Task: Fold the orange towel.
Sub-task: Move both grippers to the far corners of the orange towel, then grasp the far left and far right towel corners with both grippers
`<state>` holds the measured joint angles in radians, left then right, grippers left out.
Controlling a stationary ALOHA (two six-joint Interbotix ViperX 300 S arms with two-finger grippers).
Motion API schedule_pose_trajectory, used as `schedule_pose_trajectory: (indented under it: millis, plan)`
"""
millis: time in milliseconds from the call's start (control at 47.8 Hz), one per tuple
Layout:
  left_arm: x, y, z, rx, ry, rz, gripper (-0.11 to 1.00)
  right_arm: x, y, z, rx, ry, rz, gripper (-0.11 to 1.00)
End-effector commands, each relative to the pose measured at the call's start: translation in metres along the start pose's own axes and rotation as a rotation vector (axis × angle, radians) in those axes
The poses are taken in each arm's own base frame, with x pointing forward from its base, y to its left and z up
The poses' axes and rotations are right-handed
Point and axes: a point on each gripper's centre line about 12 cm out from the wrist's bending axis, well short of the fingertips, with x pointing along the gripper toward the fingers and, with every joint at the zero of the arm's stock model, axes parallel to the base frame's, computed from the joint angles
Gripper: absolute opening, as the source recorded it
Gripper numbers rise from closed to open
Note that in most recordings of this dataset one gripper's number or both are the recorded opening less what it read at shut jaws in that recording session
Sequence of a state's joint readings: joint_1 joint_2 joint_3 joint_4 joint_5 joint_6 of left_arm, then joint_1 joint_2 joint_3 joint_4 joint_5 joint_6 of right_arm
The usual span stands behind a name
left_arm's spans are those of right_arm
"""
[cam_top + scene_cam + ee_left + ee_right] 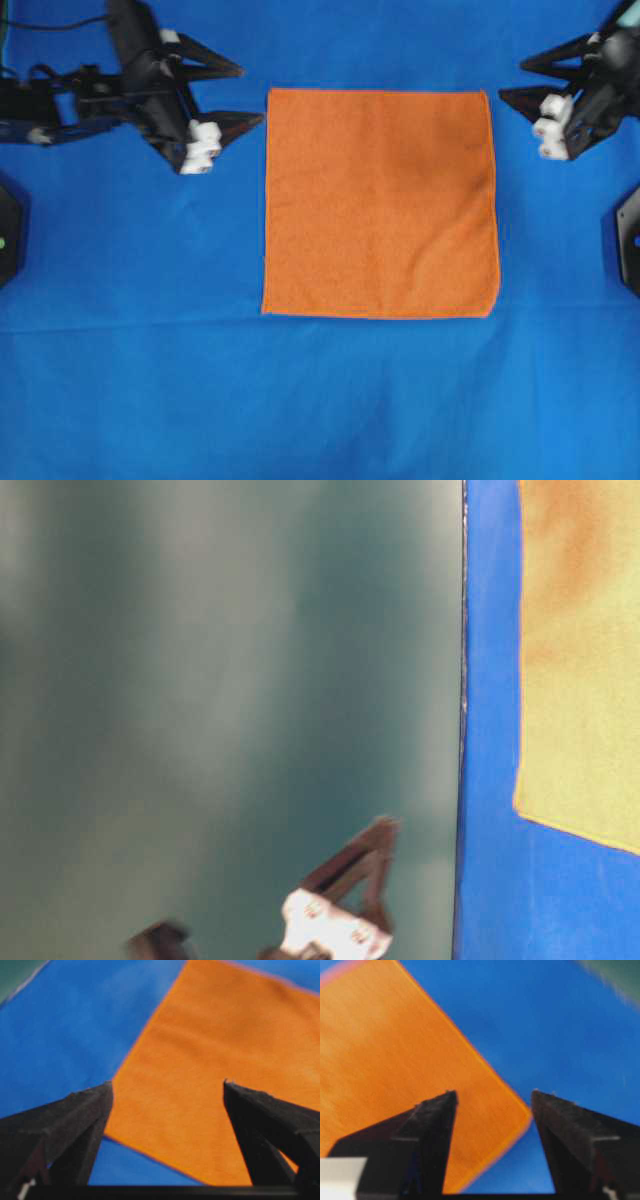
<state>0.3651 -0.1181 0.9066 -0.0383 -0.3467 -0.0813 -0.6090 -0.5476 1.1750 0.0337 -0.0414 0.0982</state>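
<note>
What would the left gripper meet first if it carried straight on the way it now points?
Probably the orange towel. The left gripper is open and aims at the cloth's near corner region; it is clear of the blue cloth, but its height above it is unclear.

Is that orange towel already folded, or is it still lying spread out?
Spread out. The orange towel lies flat as one full square on the blue cloth, all four edges showing, no layer doubled over.

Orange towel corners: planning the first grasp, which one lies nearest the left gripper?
The square orange microfibre towel's top-left corner; the left gripper sits just beside it.
</note>
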Motion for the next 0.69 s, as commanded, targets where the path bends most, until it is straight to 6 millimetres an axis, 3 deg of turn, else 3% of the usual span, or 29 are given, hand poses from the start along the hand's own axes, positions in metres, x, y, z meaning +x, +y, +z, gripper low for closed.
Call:
schedule_pose_trajectory:
  millis: [0,356,565,669]
  plan:
    - [0.019,0.008,0.000,-0.007,0.012,0.021,0.92,0.015,-0.005,0.002,0.001,0.007,-0.020,0.60]
    - [0.075,0.017,-0.038,-0.011,0.096,0.042,0.92,0.070,-0.014,-0.024,0.002,0.109,-0.046,0.57]
    - [0.085,0.029,-0.049,-0.024,0.120,0.070,0.89,0.085,-0.020,-0.032,0.008,0.145,-0.063,0.57]
    - [0.088,0.035,-0.049,-0.031,0.115,0.082,0.82,0.087,-0.026,-0.038,0.021,0.154,-0.080,0.54]
